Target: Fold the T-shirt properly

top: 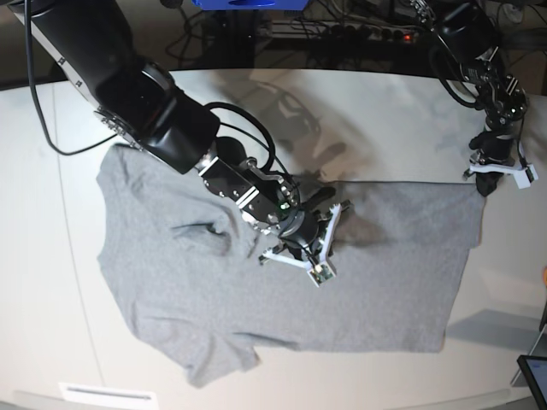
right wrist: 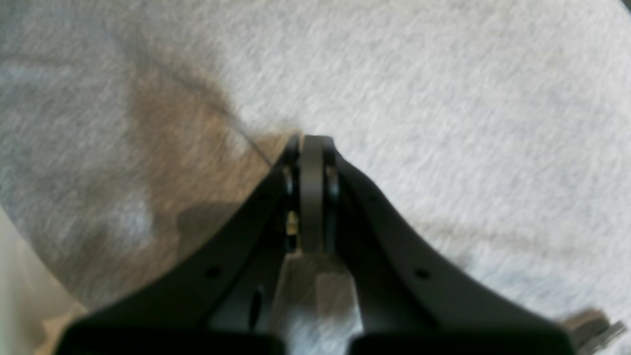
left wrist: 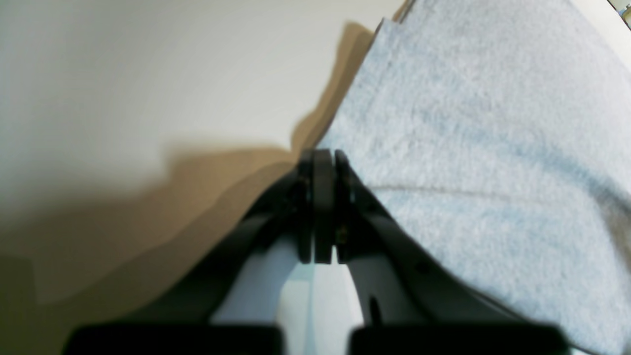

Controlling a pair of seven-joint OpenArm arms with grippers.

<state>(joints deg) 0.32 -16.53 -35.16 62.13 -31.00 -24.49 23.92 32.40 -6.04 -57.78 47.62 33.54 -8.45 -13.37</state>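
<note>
The heather-grey T-shirt (top: 282, 299) lies spread flat on the white table (top: 51, 282), plain side up, with its hem to the right. My left gripper (left wrist: 323, 154) is shut at the shirt's far right corner (top: 475, 188). The cloth's edge (left wrist: 355, 98) and a hem seam (left wrist: 443, 191) run right into its closed fingers. My right gripper (right wrist: 311, 138) is shut and low over the middle of the shirt (right wrist: 443, 123), its tip (top: 340, 210) on the fabric where a thin crease (right wrist: 236, 125) ends. The cloth around it looks streaked.
The right arm's thick black body (top: 145, 94) stretches across the shirt's upper left part. A bunch of wrinkles (top: 209, 231) sits beside it. Cables and a power strip (top: 359, 30) lie beyond the table's far edge. A dark device (top: 534, 371) sits at the lower right.
</note>
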